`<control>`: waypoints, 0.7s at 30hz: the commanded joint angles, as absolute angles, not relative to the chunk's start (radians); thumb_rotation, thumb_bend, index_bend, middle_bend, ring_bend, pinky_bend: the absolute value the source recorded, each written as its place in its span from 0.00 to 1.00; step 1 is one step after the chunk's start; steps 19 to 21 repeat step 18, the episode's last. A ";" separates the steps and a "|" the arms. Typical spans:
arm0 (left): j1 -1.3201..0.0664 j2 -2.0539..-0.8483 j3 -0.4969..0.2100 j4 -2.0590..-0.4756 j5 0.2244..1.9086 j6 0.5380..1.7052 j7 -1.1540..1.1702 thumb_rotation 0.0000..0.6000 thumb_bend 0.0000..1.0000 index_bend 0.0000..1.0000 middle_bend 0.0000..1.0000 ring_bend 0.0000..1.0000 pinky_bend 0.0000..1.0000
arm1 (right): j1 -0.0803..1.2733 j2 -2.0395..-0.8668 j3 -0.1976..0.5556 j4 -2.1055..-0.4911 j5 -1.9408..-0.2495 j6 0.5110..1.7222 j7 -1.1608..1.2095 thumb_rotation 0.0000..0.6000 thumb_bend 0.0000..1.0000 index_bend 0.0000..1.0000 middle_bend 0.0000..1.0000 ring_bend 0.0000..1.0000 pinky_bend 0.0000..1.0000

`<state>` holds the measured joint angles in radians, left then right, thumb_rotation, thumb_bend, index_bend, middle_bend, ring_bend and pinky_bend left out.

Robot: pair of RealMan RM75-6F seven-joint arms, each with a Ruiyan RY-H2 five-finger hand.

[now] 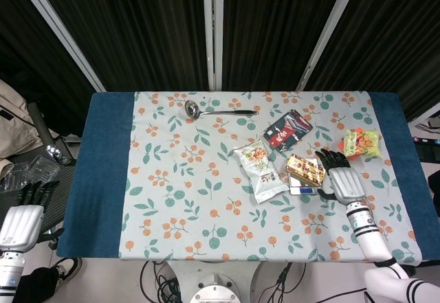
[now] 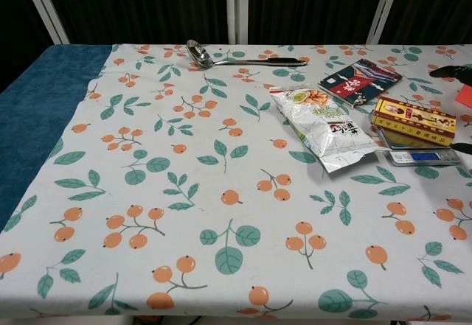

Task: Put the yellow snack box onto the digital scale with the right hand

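The yellow snack box (image 1: 305, 170) (image 2: 413, 119) lies slanted across the small silver digital scale (image 1: 303, 188) (image 2: 422, 155), right of the table's middle. My right hand (image 1: 342, 181) sits just right of the box with its dark fingers (image 1: 332, 159) spread, holding nothing. The chest view shows only its fingertips (image 2: 451, 71) at the right edge, apart from the box. My left hand (image 1: 20, 222) hangs off the table at the lower left, fingers straight and empty.
A white snack pouch (image 1: 259, 171) lies directly left of the scale. A dark red packet (image 1: 287, 130) lies behind it, a green-orange packet (image 1: 361, 142) at the far right. A metal ladle (image 1: 217, 110) rests near the back edge. Blue cloth borders both table sides.
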<state>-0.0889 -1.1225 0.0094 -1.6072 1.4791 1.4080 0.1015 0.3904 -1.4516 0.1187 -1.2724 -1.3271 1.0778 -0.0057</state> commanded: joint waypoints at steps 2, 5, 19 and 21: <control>-0.087 -1.120 0.009 -1.610 1.484 1.416 0.101 1.00 0.05 0.07 0.08 0.00 0.00 | 0.341 -1.387 0.092 -1.328 -1.383 1.181 -0.019 1.00 0.11 0.00 0.00 0.00 0.00; -0.085 -1.116 0.009 -1.616 1.487 1.422 0.103 1.00 0.05 0.07 0.08 0.00 0.00 | 0.279 -1.335 0.069 -1.362 -1.426 1.302 -0.067 1.00 0.08 0.00 0.00 0.00 0.00; -0.093 -1.105 0.002 -1.638 1.498 1.425 0.118 1.00 0.05 0.07 0.08 0.00 0.00 | 0.078 -1.242 0.052 -1.431 -1.388 1.539 -0.104 1.00 0.06 0.00 0.00 0.00 0.00; -0.093 -1.105 0.002 -1.638 1.498 1.425 0.118 1.00 0.05 0.07 0.08 0.00 0.00 | 0.078 -1.242 0.052 -1.431 -1.388 1.539 -0.104 1.00 0.06 0.00 0.00 0.00 0.00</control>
